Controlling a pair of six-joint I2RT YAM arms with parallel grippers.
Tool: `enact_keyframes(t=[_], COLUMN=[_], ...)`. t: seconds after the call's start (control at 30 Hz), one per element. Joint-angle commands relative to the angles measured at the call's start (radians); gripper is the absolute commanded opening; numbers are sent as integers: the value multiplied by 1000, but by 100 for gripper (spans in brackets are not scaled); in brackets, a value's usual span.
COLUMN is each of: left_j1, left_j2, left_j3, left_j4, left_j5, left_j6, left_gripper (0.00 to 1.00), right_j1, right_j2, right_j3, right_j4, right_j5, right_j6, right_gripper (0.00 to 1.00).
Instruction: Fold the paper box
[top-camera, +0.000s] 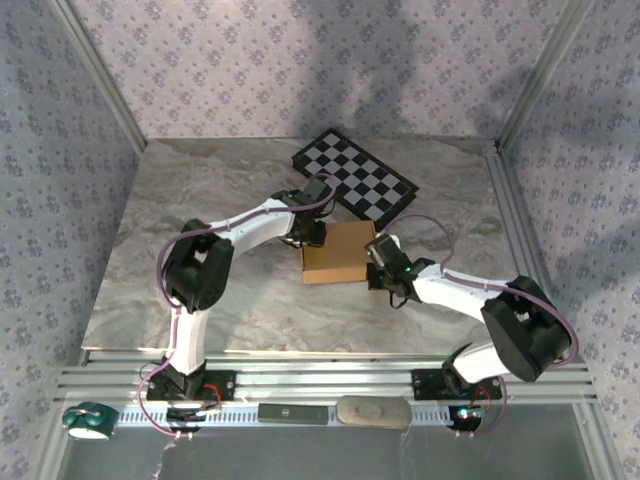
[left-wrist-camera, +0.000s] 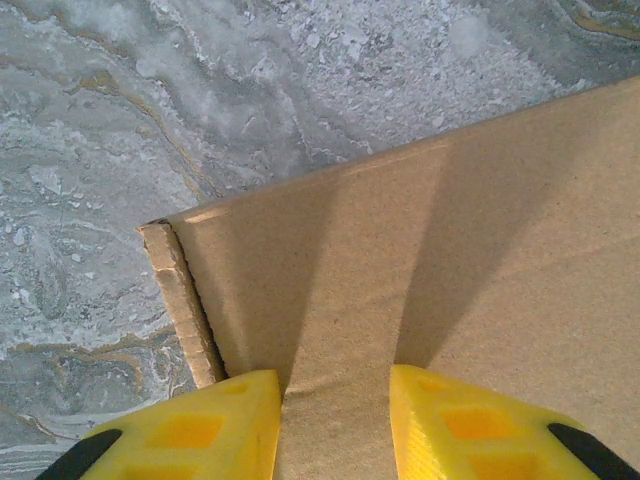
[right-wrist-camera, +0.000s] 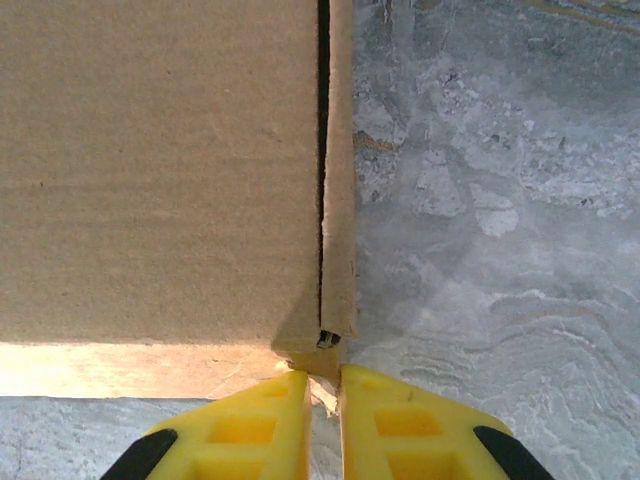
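Roughly at the middle of the marble table (top-camera: 200, 200) lies the paper box (top-camera: 338, 252), its plain tan face up. The checkered board (top-camera: 353, 185) sits just beside it, at 12 to 1 o'clock from the box.

The left gripper (top-camera: 305, 238) meets the box at about its 10 o'clock corner. In the left wrist view its yellow fingers (left-wrist-camera: 215, 430) stand clearly apart. One is near the box's left edge, where a strip of raw corrugated edge (left-wrist-camera: 180, 300) shows, and the other is over the top panel. Bare cardboard fills the gap between them, and it looks pinched.

The right gripper (top-camera: 377, 262) is at the box's 3 to 4 o'clock side. In the right wrist view its fingers (right-wrist-camera: 250, 430) are drawn almost together. A thin scrap of the box's cardboard is caught between the tips at the near corner. From that corner a narrow side flap (right-wrist-camera: 340, 200) runs toward 12 o'clock along the box's right edge, with a dark slit between it and the top panel.
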Motion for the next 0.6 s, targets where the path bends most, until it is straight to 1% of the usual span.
enact_keyframes(t=[0.0, 0.33, 0.57], left_j1=[-6, -7, -7], left_j2=[82, 88, 89], left_j3=[-17, -10, -7], left_j4=[-35, -41, -42], left_j5=[27, 30, 38], left_j6=[21, 29, 33], left_gripper=[34, 33, 33], right_j1=[-2, -16, -23], right_j2=[-5, 11, 40], right_j3=[-47, -124, -103], right_j4=[27, 162, 157], right_j5=[62, 67, 62], right_j6=[25, 12, 9], right_gripper=[16, 16, 18])
